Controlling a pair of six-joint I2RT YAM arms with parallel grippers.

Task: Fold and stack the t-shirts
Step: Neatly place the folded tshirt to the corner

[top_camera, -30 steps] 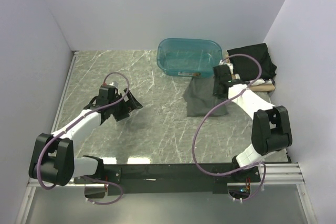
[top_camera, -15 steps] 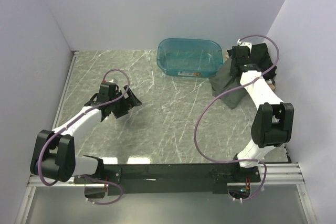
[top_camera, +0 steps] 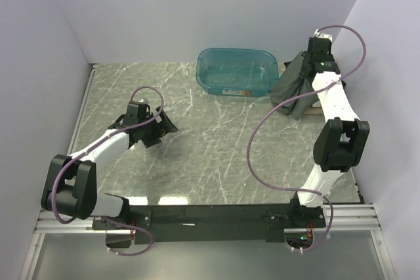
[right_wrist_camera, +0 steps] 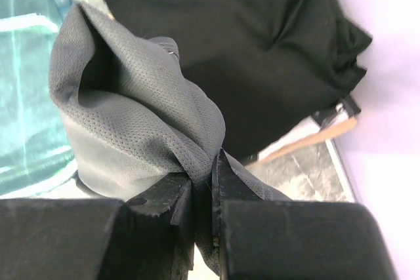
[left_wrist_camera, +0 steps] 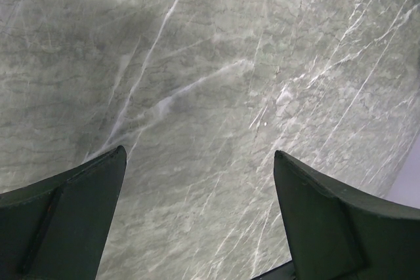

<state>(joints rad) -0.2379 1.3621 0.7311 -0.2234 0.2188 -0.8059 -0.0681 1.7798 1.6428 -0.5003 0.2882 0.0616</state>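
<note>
My right gripper (top_camera: 306,63) is shut on a bunched fold of the dark grey t-shirt (top_camera: 292,91), which hangs from it at the back right corner. In the right wrist view the grey t-shirt (right_wrist_camera: 131,116) is pinched between the jaws of that gripper (right_wrist_camera: 211,165), above a folded black t-shirt (right_wrist_camera: 262,37). White and tan cloth edges (right_wrist_camera: 315,132) stick out under the black one. My left gripper (top_camera: 163,126) hovers open over bare table at the left. In its wrist view the gripper (left_wrist_camera: 200,162) has nothing between its fingers.
A translucent teal tub (top_camera: 236,70) stands at the back centre, just left of the hanging grey shirt, and its rim (right_wrist_camera: 26,96) shows in the right wrist view. Walls close in the table on the left, back and right.
My right arm has swung back and to the right, carrying the grey t-shirt from beside the tub's front to above the black pile in the corner. The left arm has barely moved.
</note>
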